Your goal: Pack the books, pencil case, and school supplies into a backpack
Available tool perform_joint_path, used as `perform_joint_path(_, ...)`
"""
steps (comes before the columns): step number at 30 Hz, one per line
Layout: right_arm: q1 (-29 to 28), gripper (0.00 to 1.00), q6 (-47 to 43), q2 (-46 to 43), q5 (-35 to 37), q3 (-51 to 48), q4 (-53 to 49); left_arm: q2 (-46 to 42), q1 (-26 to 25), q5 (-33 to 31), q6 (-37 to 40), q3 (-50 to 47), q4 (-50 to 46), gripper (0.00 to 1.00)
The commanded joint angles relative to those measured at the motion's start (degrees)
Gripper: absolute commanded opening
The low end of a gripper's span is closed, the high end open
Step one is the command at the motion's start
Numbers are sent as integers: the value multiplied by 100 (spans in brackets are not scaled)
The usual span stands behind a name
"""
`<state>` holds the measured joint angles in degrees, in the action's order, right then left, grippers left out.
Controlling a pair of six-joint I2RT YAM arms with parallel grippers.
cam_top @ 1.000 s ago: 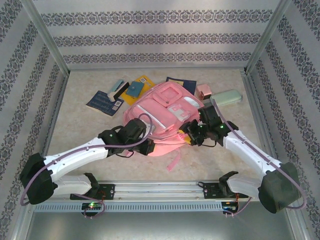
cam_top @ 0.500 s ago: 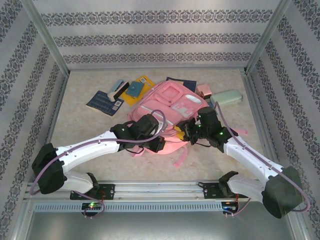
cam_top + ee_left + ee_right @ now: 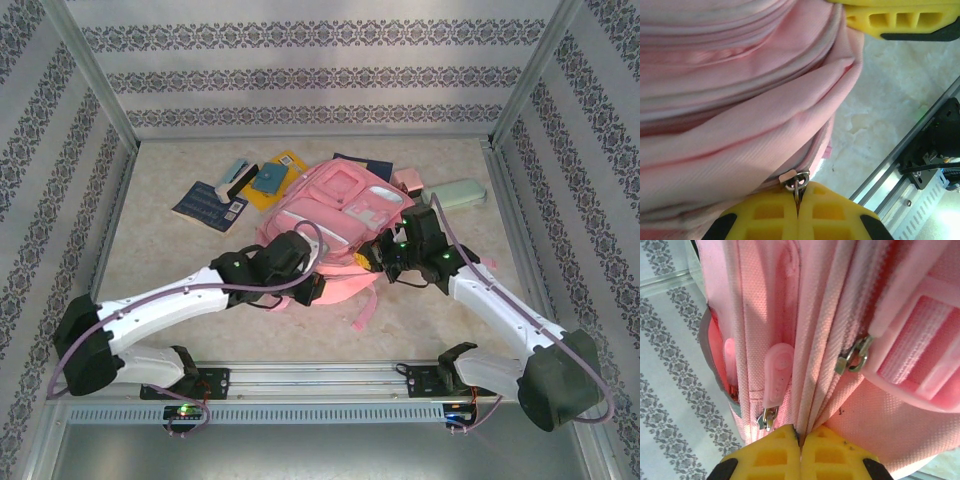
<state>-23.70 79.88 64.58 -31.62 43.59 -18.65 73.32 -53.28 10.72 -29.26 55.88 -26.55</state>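
The pink backpack (image 3: 335, 210) lies mid-table, its near end raised between both arms. My left gripper (image 3: 318, 283) is shut on the metal zipper pull (image 3: 798, 181) at the backpack's (image 3: 740, 100) near edge, the yellow fingertips (image 3: 830, 210) pressed together around it. My right gripper (image 3: 378, 258) is shut on a fold of backpack fabric (image 3: 812, 405) beside a zip seam. The books lie at the back left: navy (image 3: 208, 205), yellow-orange (image 3: 283, 172), and dark blue (image 3: 362, 163) behind the backpack. The mint pencil case (image 3: 455, 194) and a pink block (image 3: 406, 181) sit at the back right.
A slim black-and-white bar (image 3: 240, 180) and a teal-and-white piece (image 3: 231, 172) rest on the books. A loose pink strap (image 3: 362, 312) trails toward the front rail (image 3: 320, 380). Patterned walls and metal posts enclose the table.
My right gripper has shut on the backpack fabric. Both grippers have shifted and the backpack's near end has been drawn up and back.
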Motion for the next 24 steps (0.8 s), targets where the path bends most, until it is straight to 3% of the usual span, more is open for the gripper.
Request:
perform_joint_path(1,115,0,-621,20,133,262,-401,-426,25,-465,-146,-199,-211,0)
perform_joint_path(10,153,0,-1797,242,267,957,-1377,-916,593,-529,-201,-591,-264,0)
perform_joint_path(16,221,0,-2355,327,310,1161,-1814,-1072,1327,-155,-136,-877,-94,0)
perform_joint_path(22,248,0,-2959,431,643,1563,-2373,-1059,1435,306,-118,-976,75,0)
perform_joint_path(23,248,3,-2962,445,606,1601,-2361,-1024,1413,415,-186,-935,147,0)
perform_joint_path(24,243,18,-2952,465,546,1634,-2353,-998,1367,479,-234,-896,235,0)
